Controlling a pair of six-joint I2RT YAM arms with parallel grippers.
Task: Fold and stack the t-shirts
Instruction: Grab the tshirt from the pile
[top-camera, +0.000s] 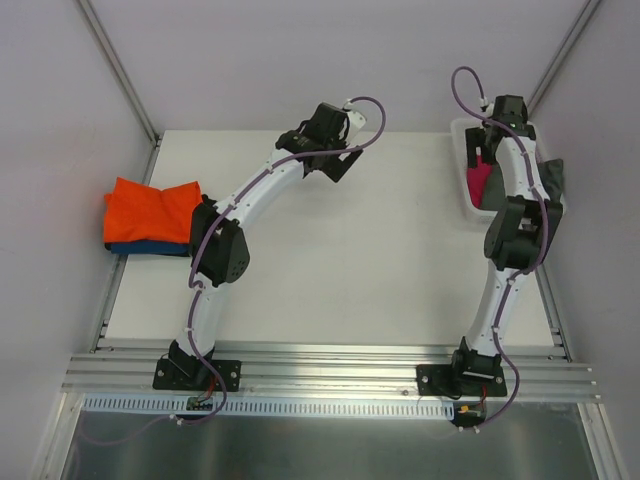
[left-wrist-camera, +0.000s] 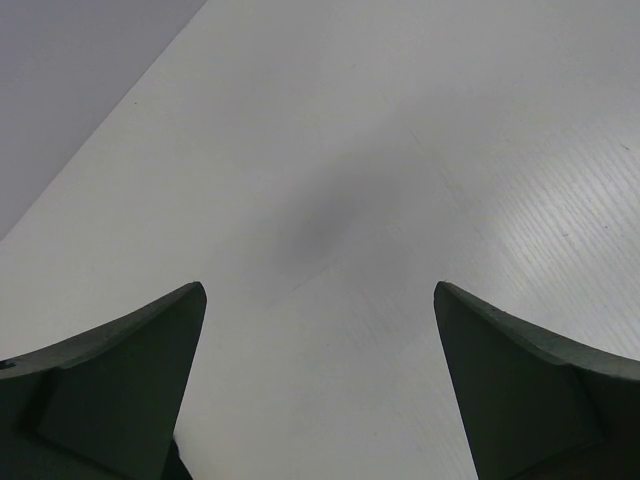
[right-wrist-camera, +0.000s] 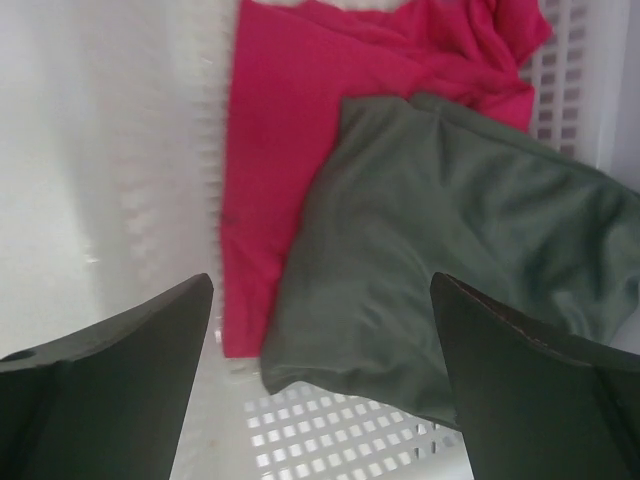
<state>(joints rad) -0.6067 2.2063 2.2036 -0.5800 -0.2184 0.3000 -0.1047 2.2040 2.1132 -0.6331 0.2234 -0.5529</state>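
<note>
- Left arm (top-camera: 255, 190): rises from its base at the near edge, bends at the elbow beside the folded stack, then reaches forward and inward toward the far middle of the bench (top-camera: 380, 260).
- Left claw (left-wrist-camera: 318, 288): its jaws stand wide apart and it holds nothing. The wrist view shows only bare white bench surface between the two dark fingers. It hangs above the surface and touches no cloth.
- Right arm (top-camera: 500, 290): extends nearly straight forward along the right side of the bench, with the wrist tipped down over the white mesh basket (top-camera: 462, 135) at the far right corner.
- Right claw (right-wrist-camera: 322, 280): spread wide and gripping nothing. It is poised over the basket contents, with both fingers clear of the cloth in the wrist view.
- Orange t-shirt (top-camera: 150, 208): folded, lying at the left edge of the bench on top of the blue t-shirt (top-camera: 150, 247). Only a strip of the blue one shows along the near side.
- Magenta t-shirt (right-wrist-camera: 290, 130): crumpled inside the basket, along its left wall.
- Dark grey t-shirt (right-wrist-camera: 450, 260): unfolded in the basket, overlapping the magenta one. In the top view part of it hangs over the basket's right rim.
</note>
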